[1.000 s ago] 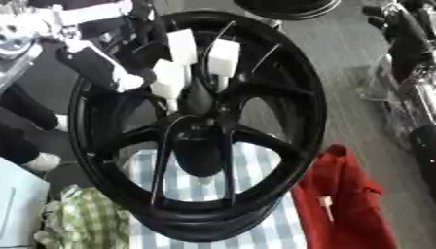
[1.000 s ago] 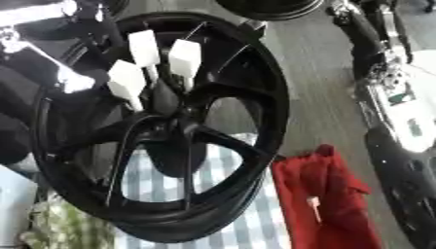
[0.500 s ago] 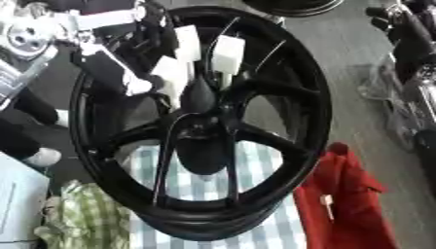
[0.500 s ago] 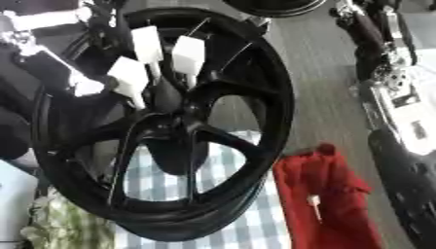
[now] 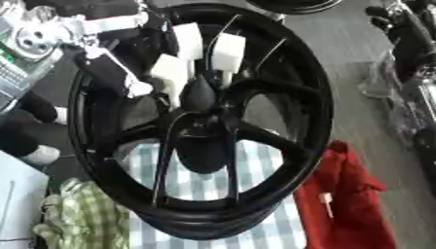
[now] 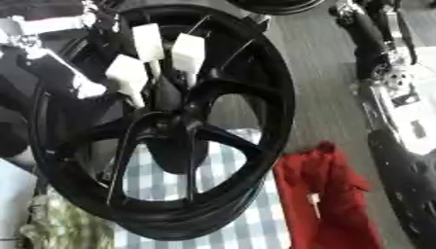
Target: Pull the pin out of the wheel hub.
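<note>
Item: wheel hub (image 5: 203, 127), black spoked wheel face up on checked desk (image 5: 255, 228). My left hand (image 5: 191, 65): fingers beside white-headed pegs at hub. Pin seemed seated; extraction pending. Right hand in view at upper right.

Spokes (image 5: 255, 138) crowding hub (image 5: 203, 133), seemingly

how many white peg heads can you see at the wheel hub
3. One upper left over the black wheel, one to its right, one lower left, all just above the hub. Others may be hidden behind.
</note>
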